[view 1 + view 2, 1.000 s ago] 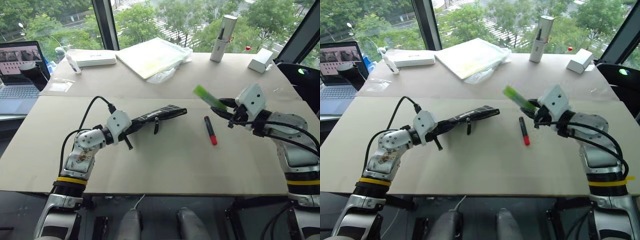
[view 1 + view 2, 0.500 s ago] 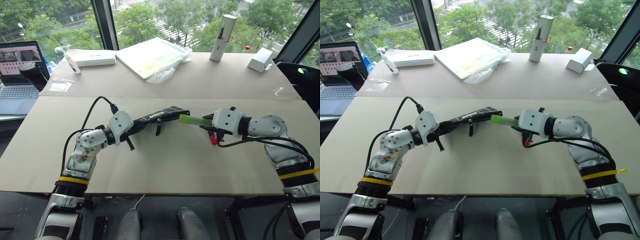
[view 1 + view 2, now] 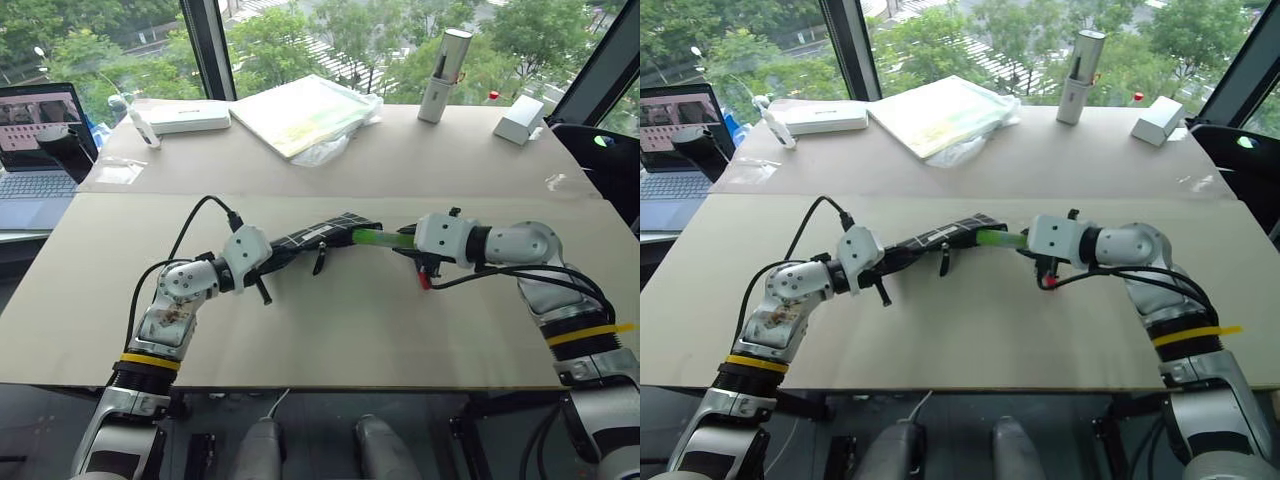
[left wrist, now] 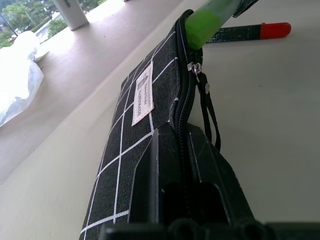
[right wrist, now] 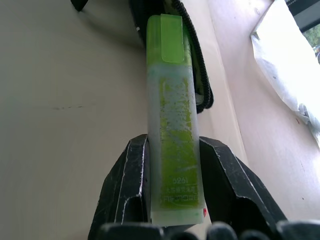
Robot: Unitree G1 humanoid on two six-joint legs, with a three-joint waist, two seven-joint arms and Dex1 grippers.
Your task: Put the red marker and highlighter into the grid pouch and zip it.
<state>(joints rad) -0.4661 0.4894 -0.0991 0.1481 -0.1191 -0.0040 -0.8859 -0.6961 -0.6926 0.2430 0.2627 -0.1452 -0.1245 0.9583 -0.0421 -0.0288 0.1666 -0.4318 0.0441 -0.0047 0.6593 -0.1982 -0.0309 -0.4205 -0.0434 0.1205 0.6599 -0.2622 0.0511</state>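
Observation:
The grid pouch, black with white lines and a white label, is held slightly off the table by its near end in my shut left gripper. Its far end is unzipped, and the pull cord hangs down. My right gripper is shut on the highlighter, a translucent green stub. The highlighter's cap end touches the pouch's open mouth. The red marker lies on the table just beyond the pouch, partly under my right hand, with its red cap showing.
At the table's far side are a plastic-wrapped pad, a flat white device, a tall white cylinder and a small white box. A laptop sits at the far left.
My right gripper swung the highlighter down and left, from raised above the marker to the pouch's mouth, turning it to point at the opening. The left gripper kept the pouch still.

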